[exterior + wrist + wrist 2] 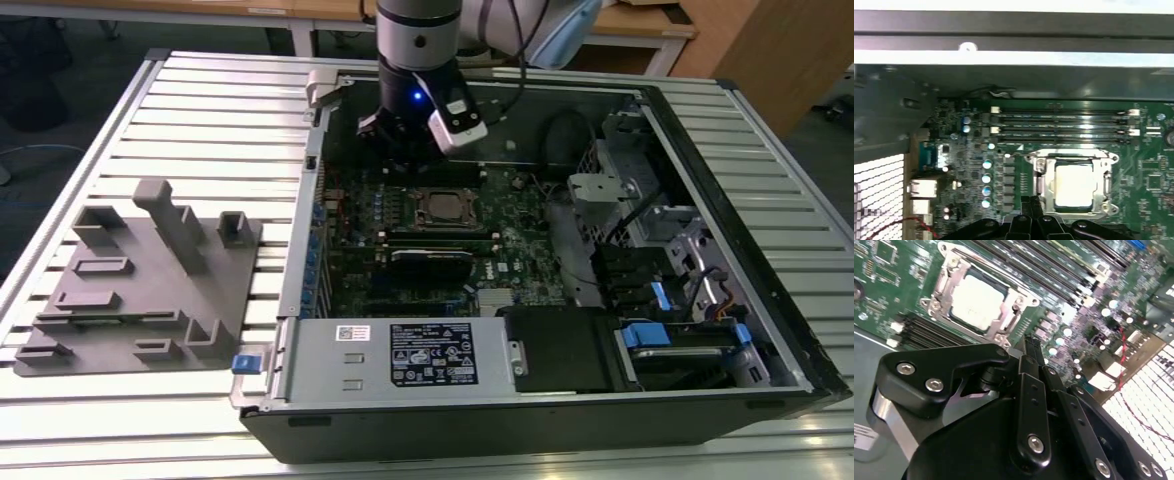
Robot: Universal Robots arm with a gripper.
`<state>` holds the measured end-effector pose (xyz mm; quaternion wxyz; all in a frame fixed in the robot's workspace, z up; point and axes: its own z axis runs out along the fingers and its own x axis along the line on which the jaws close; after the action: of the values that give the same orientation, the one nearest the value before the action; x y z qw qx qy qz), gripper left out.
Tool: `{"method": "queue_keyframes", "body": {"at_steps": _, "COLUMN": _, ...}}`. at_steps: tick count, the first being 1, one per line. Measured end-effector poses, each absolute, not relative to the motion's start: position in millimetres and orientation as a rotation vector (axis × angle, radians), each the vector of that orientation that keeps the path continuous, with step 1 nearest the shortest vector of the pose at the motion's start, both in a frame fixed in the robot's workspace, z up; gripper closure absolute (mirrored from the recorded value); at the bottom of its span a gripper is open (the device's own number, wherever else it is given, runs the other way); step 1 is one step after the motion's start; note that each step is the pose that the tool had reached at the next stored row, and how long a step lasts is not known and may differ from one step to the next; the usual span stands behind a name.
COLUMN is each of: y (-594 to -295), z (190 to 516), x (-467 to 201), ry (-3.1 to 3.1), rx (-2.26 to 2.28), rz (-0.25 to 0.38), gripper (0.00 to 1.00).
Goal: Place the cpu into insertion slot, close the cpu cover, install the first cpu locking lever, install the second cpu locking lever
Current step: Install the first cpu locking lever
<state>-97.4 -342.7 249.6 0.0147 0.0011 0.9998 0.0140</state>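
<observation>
Chip (1074,185) sits in its socket on the green board (521,215), mid-case. The metal frame (1040,177) lies flat around it, seen in both wrist views. Gripper (1028,342) hangs low over the board, just beyond the socket's far edge. Fingertips are pressed together with nothing between them.

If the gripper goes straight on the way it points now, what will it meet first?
Most likely the corner of the cpu cover, or the motherboard beside it: in the first wrist view the gripper ends at that corner. The cpu lies off that line. Depth is unclear.
</observation>
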Motion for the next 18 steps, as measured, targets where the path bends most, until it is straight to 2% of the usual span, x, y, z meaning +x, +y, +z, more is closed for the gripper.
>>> {"method": "queue_keyframes", "body": {"at_steps": 18, "y": -342.7, "z": 253.1, "x": -108.4, "ry": 3.107, "rx": 0.003, "rz": 0.045, "gripper": 0.89}}
